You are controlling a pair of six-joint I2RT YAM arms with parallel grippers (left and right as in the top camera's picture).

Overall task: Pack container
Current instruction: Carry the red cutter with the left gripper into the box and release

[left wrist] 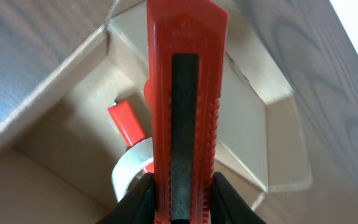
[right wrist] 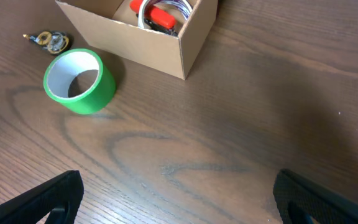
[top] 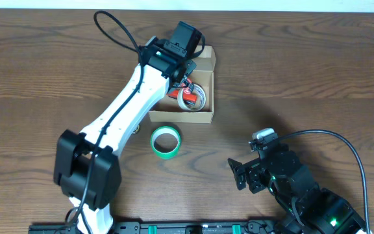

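L gripper [left wrist: 184, 202] clamped on 1 red cutter [left wrist: 184, 93], long axis running straight out from the jaws. 1 container [left wrist: 253, 143] sits directly below, w/ 1 clear tape roll [left wrist: 132, 174] inside. 1 green roll [top: 165, 141] lies just outside. R gripper [right wrist: 179, 199] is apart, empty, well off. I reckon the L arm is nearer for the drop.

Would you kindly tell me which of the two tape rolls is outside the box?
The green roll, lying on the table beside the box; the whitish roll sits inside it.

Robotics lab bench, left arm [top: 125, 110] and right arm [top: 291, 182] standing on wood-grain table [top: 304, 58], cable [top: 330, 131] looping, rail [top: 193, 228] running along edge.
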